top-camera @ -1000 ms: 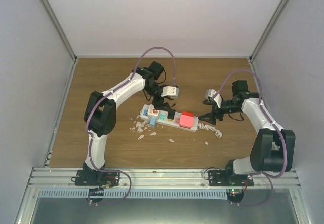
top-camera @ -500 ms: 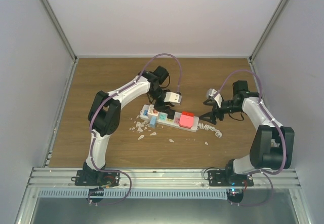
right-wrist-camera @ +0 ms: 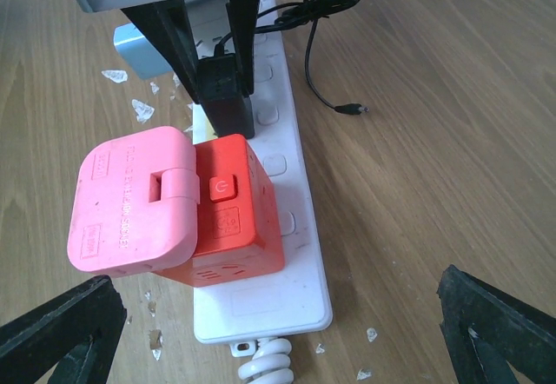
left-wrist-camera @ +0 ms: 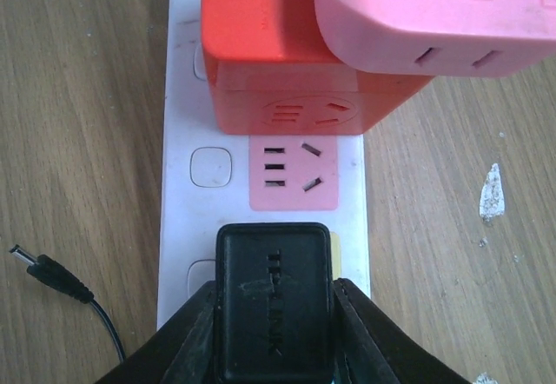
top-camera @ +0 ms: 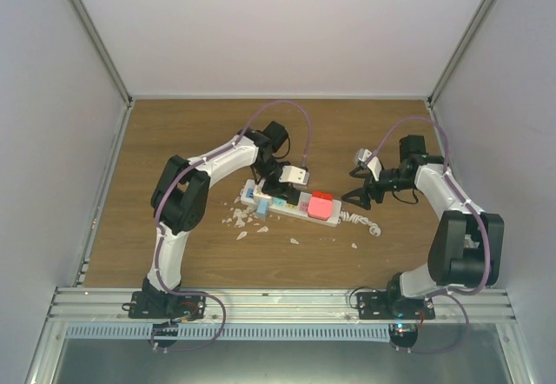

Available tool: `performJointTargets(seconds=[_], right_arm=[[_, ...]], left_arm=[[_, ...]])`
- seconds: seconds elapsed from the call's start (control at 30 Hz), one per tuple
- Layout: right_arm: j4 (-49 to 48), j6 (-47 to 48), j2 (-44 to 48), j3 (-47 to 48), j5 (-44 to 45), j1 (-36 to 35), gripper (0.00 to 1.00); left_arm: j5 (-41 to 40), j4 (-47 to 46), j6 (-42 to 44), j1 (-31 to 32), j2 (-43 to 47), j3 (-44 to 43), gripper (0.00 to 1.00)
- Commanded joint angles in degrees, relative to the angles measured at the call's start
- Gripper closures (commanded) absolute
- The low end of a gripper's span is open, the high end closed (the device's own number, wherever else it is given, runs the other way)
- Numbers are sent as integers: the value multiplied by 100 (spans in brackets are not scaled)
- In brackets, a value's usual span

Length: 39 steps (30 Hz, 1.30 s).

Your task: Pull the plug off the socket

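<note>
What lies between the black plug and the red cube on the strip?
One empty pink outlet of the strip, between black plug and red cube; the left wrist view shows it.

Your overhead view looks steeply down from high above the near edge, far enough back to take in the whole table [top-camera: 174, 132]. Your left wrist view sits very close, facing straight down on the power strip [left-wrist-camera: 178, 97], whose length runs up the frame. Your right wrist view stands further off and tilted, looking along the strip from its cord [right-wrist-camera: 265, 362] end. All three share the strip and the red cube [right-wrist-camera: 234, 219]; both wrist views also catch the black plug [right-wrist-camera: 224, 97].
</note>
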State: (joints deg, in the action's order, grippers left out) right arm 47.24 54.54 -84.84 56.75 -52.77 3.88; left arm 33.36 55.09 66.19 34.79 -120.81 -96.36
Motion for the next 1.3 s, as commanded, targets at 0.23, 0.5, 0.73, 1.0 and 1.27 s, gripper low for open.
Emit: performJointTargets(seconds=[0.23,0.5,0.73,1.0,1.27], right_arm=[[-25,-22,-162,198,-75,59,1],[23,79,-139,170,-56,57,0],[34,133,-136,144,-57,55,0],[-6,134,-189,206,-79,53,0],[-99,49,-322,416,-99,57,0]], left_arm=[[187,-603,-300,23,703,483,78],[402,-649,-448,-116,907,477,82],[436,-577,-454,-163,970,425,82],[695,-318,-760,-367,993,-28,82],[1075,-159,-1543,-1034,884,-1054,81]])
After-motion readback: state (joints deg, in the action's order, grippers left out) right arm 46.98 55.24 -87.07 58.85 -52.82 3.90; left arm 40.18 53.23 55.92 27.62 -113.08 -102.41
